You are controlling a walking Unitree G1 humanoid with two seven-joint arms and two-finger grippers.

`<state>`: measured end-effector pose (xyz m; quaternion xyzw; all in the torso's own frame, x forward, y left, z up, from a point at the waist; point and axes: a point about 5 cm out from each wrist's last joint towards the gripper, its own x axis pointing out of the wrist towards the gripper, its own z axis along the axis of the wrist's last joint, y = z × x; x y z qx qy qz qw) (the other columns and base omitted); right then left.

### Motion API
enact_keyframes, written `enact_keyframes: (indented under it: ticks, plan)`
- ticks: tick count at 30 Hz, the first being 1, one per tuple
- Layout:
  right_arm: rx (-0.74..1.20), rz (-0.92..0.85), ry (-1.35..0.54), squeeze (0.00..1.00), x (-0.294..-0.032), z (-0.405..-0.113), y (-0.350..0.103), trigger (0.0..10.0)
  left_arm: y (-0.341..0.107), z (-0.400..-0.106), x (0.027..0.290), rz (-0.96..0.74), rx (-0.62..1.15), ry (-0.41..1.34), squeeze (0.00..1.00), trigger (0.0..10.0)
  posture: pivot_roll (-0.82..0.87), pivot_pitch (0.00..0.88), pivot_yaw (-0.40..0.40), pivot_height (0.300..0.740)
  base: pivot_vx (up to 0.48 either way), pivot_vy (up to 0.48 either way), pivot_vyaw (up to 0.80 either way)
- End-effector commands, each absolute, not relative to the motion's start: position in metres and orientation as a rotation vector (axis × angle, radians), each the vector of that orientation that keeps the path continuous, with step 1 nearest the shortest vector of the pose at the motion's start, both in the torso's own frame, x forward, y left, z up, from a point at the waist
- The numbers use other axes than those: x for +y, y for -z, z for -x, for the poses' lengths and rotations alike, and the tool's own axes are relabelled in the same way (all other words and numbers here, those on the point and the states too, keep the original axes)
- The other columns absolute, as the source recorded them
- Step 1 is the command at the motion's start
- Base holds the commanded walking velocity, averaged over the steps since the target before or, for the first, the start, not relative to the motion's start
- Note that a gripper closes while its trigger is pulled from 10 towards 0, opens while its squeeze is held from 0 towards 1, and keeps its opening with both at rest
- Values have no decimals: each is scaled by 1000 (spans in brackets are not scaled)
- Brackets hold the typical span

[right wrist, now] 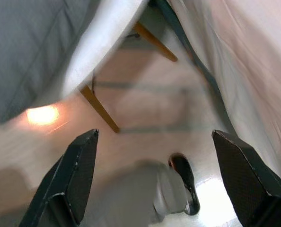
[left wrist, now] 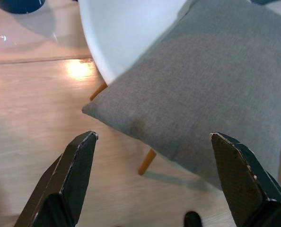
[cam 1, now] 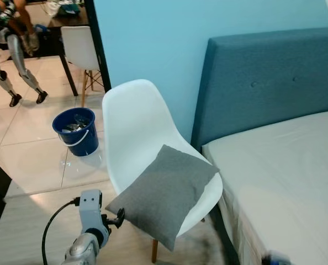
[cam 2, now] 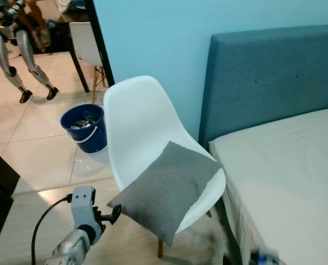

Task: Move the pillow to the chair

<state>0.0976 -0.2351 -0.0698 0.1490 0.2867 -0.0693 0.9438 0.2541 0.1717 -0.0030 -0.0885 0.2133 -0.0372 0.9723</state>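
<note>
We see the grey pillow (cam 1: pixel 167 193) resting mid-frame on the white chair (cam 1: pixel 136 118); both the left gripper (left wrist: pixel 152 142) and right gripper (right wrist: pixel 154 139) are spread, empty, so we judge only withdrawal remains.

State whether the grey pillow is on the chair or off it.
On it: the pillow lies on the white chair's seat, one corner overhanging the front edge.

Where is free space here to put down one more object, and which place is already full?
Free: the mattress beside the blue headboard, and tiles between the blue bucket and the white chair. Crowded: the chair seat, covered by the grey pillow.
</note>
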Motion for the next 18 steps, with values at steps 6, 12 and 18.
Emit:
enact_keyframes:
  ticks: [6, 12, 18]
  plan:
    - [595, -295, 123, 0, -229, -74, 78, 10000, 12, -248, 177, 156, 457, 72, 0, 10000, -83, 98, 7, 740, 0, 0, 0]
    - [612, -288, 116, 0, -227, -61, 81, 10000, 14, -249, 179, 157, 459, 74, 0, 10000, -83, 102, 10, 740, 0, 0, 0]
    - [495, -139, 50, 0, -231, -85, 66, 10000, 11, -257, 186, 74, 431, 62, 0, 10000, -86, 99, 2, 740, 0, 0, 0]
